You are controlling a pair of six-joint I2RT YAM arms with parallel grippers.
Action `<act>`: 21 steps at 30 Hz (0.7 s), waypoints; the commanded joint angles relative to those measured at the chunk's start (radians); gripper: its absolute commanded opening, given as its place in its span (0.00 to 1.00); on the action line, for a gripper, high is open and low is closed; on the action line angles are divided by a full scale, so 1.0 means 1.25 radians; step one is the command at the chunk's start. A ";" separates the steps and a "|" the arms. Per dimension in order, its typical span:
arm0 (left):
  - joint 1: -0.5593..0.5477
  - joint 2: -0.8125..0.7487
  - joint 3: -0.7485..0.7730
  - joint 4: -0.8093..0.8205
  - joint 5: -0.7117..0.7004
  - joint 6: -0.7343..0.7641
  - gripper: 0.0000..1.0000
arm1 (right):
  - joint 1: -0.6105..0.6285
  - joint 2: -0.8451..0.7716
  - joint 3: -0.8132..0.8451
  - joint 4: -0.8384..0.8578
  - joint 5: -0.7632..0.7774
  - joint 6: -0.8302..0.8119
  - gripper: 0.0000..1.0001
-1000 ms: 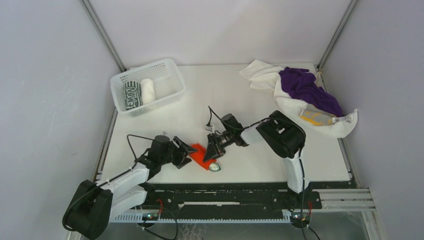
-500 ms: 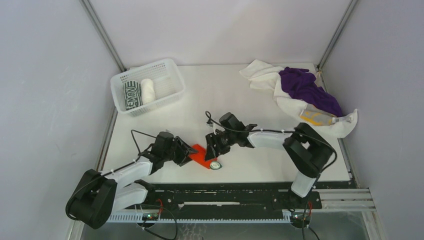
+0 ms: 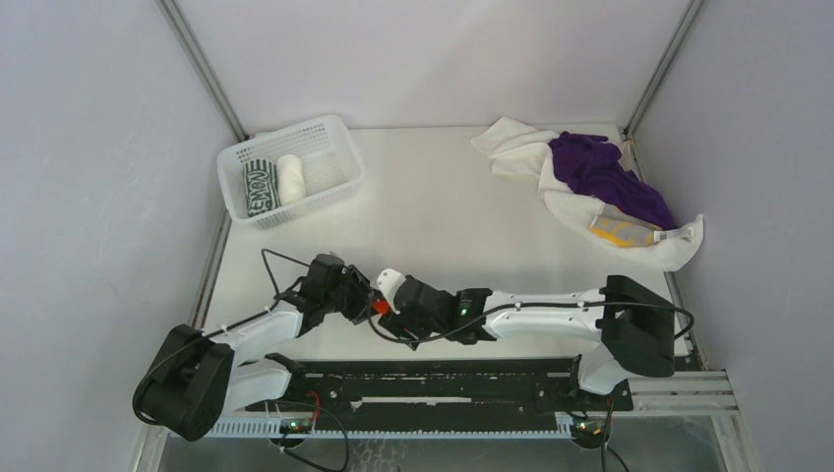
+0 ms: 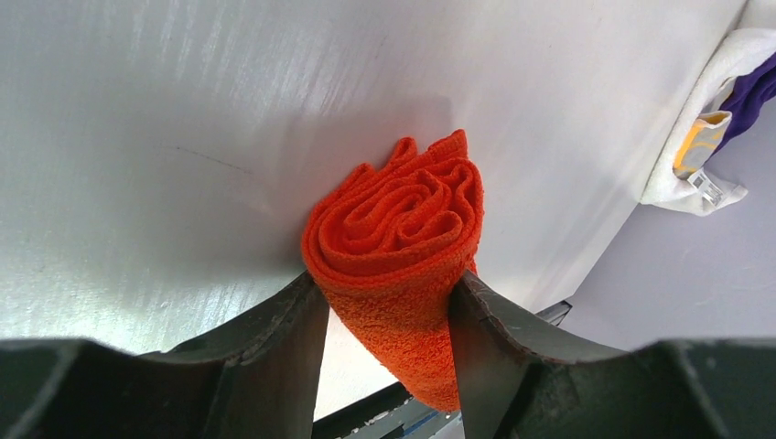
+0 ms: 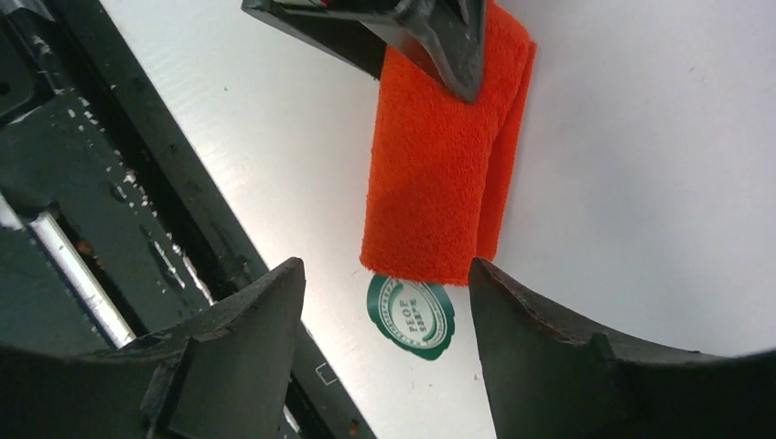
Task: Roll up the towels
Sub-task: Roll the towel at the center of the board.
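Note:
A rolled orange-red towel point(image 4: 393, 219) lies near the table's front edge, its spiral end showing. My left gripper point(image 4: 389, 283) is shut on it, one finger on each side. In the top view only a sliver of the towel point(image 3: 378, 306) shows between my left gripper point(image 3: 360, 297) and my right gripper point(image 3: 398, 317). My right gripper point(image 5: 382, 274) is open and empty, its fingers straddling the towel's point(image 5: 439, 183) other end without touching it. White point(image 3: 511, 147), purple point(image 3: 600, 172) and yellow-and-grey point(image 3: 620, 231) towels lie heaped at the back right.
A white mesh basket point(image 3: 325, 128) at the back left holds a rolled green-and-white towel point(image 3: 260, 187) and a rolled white one point(image 3: 291, 177). A green round sticker point(image 5: 412, 315) sits on the table by the towel's end. The black front rail point(image 5: 82, 210) runs close by.
My right arm has stretched low along the front edge and its gripper has moved left over the towel. My left gripper has stayed in place and closed on the towel, which is now mostly hidden from above.

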State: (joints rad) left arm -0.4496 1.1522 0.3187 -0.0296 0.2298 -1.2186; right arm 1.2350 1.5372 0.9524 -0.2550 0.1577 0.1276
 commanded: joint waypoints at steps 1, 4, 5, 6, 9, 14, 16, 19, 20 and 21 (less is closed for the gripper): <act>-0.006 0.023 0.002 -0.119 -0.060 0.054 0.54 | 0.039 0.055 0.070 -0.001 0.157 -0.069 0.65; -0.008 0.024 0.007 -0.122 -0.059 0.057 0.55 | 0.058 0.111 0.097 -0.015 0.192 -0.079 0.64; -0.010 0.024 0.008 -0.122 -0.059 0.056 0.56 | 0.063 0.127 0.103 -0.020 0.199 -0.079 0.63; -0.010 0.023 0.010 -0.122 -0.057 0.057 0.56 | 0.065 0.141 0.107 -0.025 0.203 -0.078 0.62; -0.012 0.013 0.013 -0.126 -0.052 0.052 0.61 | 0.065 0.167 0.111 -0.039 0.195 -0.064 0.58; -0.012 -0.049 0.018 -0.151 -0.052 0.029 0.73 | 0.047 0.172 0.101 -0.040 0.118 -0.038 0.49; -0.013 -0.082 0.019 -0.158 -0.055 0.017 0.76 | 0.030 0.169 0.092 -0.027 0.068 -0.026 0.47; -0.020 -0.118 0.024 -0.174 -0.053 0.006 0.77 | 0.009 0.164 0.079 -0.009 0.006 -0.011 0.44; -0.022 -0.123 0.026 -0.175 -0.052 0.002 0.78 | 0.000 0.162 0.075 -0.004 -0.020 -0.007 0.43; -0.022 -0.125 0.027 -0.174 -0.050 -0.003 0.78 | -0.009 0.164 0.074 0.000 -0.043 -0.003 0.43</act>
State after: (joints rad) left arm -0.4656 1.0283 0.3389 -0.1917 0.1867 -1.2125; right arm 1.2583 1.7618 1.0576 -0.2855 0.2562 0.0753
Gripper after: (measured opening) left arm 0.773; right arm 0.446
